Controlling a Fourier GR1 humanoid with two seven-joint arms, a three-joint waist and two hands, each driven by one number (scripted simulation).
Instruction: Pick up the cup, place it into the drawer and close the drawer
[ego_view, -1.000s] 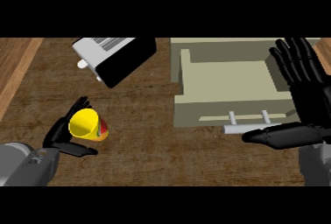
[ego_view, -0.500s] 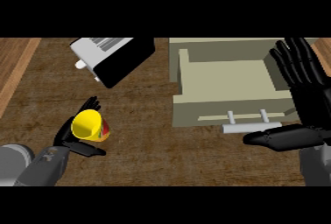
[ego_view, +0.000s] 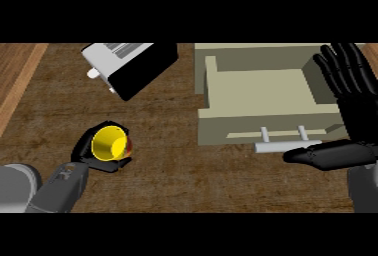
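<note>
The left hand (ego_view: 92, 157) is curled round the yellow cup (ego_view: 109, 144), well left of the open drawer (ego_view: 258, 95), beside which the right hand (ego_view: 347, 100) rests open.

Bare counter (ego_view: 170, 170) lies between the yellow cup (ego_view: 111, 144) in the left hand (ego_view: 92, 155) and the open drawer (ego_view: 258, 85), whose beige tray is open from above. The right hand (ego_view: 347, 105) stands along its right wall, thumb just beside the handle (ego_view: 284, 145). A toaster (ego_view: 133, 62), seemingly tilted, occupies the upper left.
</note>
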